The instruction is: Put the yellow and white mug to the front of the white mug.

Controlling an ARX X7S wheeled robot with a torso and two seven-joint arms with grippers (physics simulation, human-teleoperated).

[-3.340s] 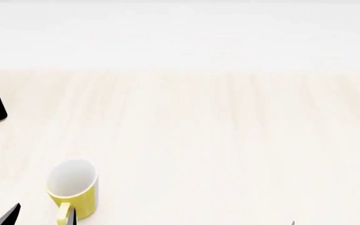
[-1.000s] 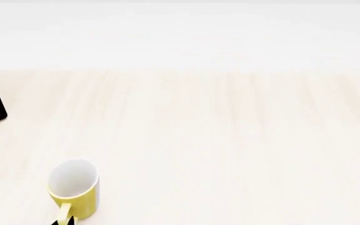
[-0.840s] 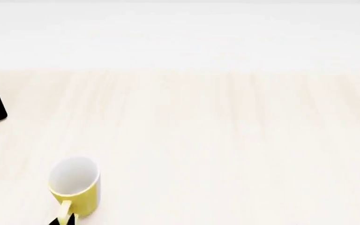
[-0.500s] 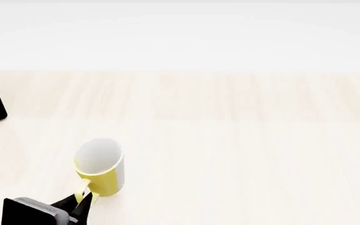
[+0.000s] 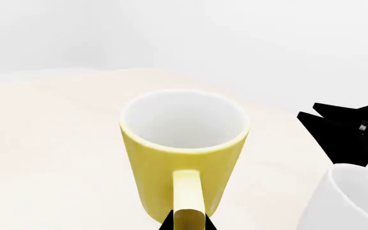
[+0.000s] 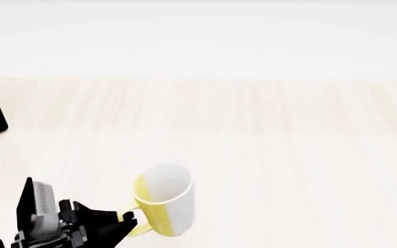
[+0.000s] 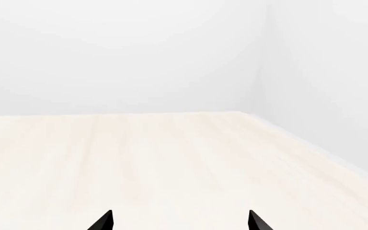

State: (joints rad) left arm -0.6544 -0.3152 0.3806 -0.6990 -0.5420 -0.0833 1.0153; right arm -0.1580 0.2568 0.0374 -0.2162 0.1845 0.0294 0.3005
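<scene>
Yellow and white mug upright, handle toward robot

All three views are very bright and evenly lit, with no visible light source and no glare. The pale tabletop is nearly washed out, its wood grain faint and soft. Shadows are almost missing: only a slight darkening shows under the yellow and white mug. That mug's inner wall shades gently to grey. Edges are crisp, without blur or lens distortion, typical of a render.
</scene>
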